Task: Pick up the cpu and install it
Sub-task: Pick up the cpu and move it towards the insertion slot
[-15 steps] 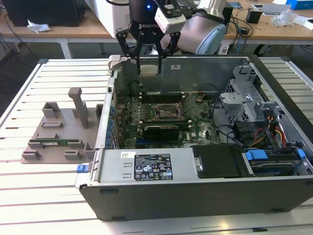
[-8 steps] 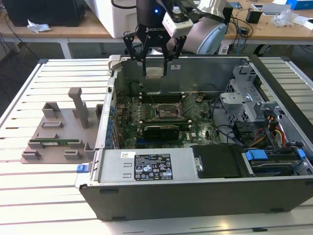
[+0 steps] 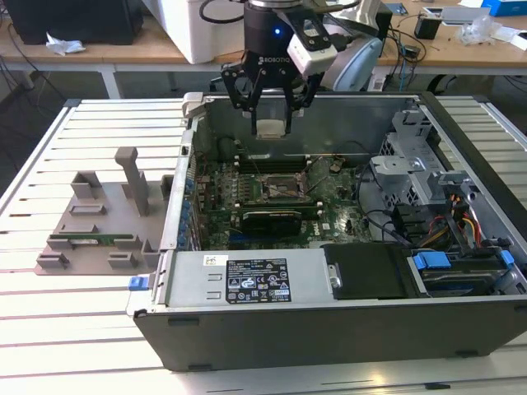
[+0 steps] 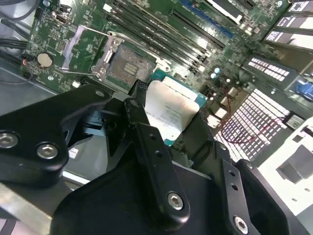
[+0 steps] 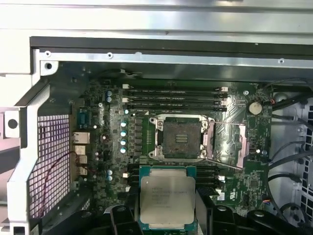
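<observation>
My gripper point(image 3: 272, 127) hangs above the open computer case, shut on the cpu point(image 3: 271, 128), a flat square chip with a silver top. In the first wrist view the cpu point(image 5: 167, 198) sits level between my black fingers point(image 5: 121, 218). It is a short way off from the open socket point(image 5: 180, 138), whose metal frame point(image 5: 227, 142) is swung aside. The second wrist view shows the cpu point(image 4: 172, 111) clamped at its edges, with the socket point(image 4: 128, 66) on the green motherboard point(image 4: 63, 46) beyond it. In the exterior view the socket point(image 3: 276, 186) lies below my gripper.
The grey fixture tray point(image 3: 103, 222) with upright posts stands on the slatted table at the exterior view's left. Inside the case are memory slots point(image 5: 176, 98), a silver power supply point(image 3: 255, 280), drive cages point(image 3: 428, 189) and loose cables point(image 3: 461, 222). The case walls point(image 3: 189, 164) ring the motherboard.
</observation>
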